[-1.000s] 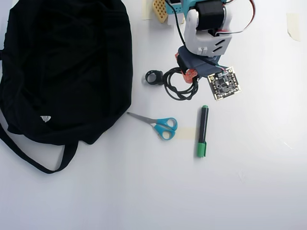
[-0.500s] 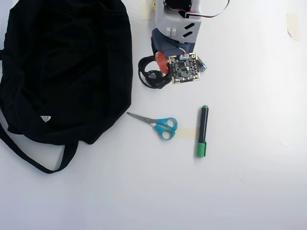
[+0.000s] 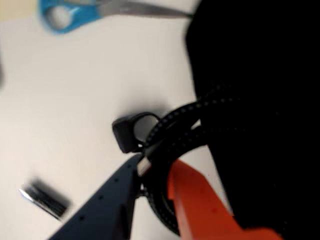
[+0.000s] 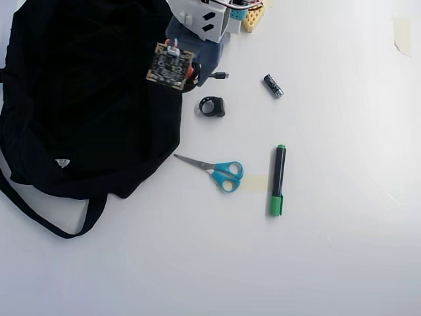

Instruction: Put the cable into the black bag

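Clamped on the cable: the pincer, one dark blue finger and one orange finger pinching the braided black coil between them in the wrist view. Carry step in hand, by the look of it, with the drop not yet made. From overhead, mostly hidden under the wrist's circuit board; only the plug end of the cable showing, sticking out to the right of the arm.

Just past the fingertips, loops of the coil bulging forward and to the right, overlapping the dark edge of the black bag, which fills the right side of the wrist view. Seen from above, poised right at the bag's right rim, not clearly over the opening; depth inside not readable against black on black.

Next move, as a judgement: further travel over the bag, away from the bare table, then a release so that the whole coil and the plug end fall inside rather than hang over the rim.

Further out, left behind on the table: the small black wristwatch close by, a battery, blue-handled scissors, a green-capped marker.
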`<action>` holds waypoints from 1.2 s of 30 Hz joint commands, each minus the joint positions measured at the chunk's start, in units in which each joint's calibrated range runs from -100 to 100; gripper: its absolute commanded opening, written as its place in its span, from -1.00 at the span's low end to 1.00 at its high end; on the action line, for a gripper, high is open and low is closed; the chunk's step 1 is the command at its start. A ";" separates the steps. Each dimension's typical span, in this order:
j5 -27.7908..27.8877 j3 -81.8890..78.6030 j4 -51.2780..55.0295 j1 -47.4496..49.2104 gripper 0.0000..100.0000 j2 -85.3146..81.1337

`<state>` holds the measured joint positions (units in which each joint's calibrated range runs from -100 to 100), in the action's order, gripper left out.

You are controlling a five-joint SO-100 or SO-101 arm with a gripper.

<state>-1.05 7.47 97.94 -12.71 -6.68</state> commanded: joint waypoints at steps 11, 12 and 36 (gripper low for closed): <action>-11.43 -0.73 -10.95 -20.27 -0.95 -1.37; -11.33 -1.81 -13.27 -21.32 -0.95 -1.37; -5.61 -6.39 -13.27 -24.46 -0.94 -10.83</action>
<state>-5.64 -0.47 81.37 -42.62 -5.77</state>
